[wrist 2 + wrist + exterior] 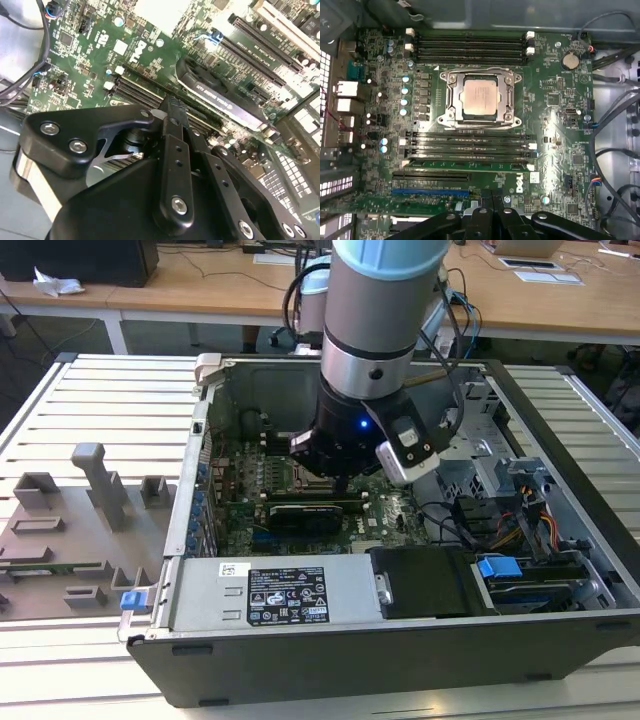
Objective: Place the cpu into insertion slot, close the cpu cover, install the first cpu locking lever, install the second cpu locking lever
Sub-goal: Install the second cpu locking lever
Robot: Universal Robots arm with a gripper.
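Tool [172, 107] pinched shut, holding nothing, hovers over mobo w/ cpu [479, 97] seated in insertion slot [451, 106], cpu cover [478, 75] down.

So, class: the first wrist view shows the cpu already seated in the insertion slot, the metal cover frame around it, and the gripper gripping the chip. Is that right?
Not quite. In the first wrist view the cpu does sit in the insertion slot with the cpu cover framing it, but the gripper is not gripping the chip; it hangs apart from it, over the memory slots.
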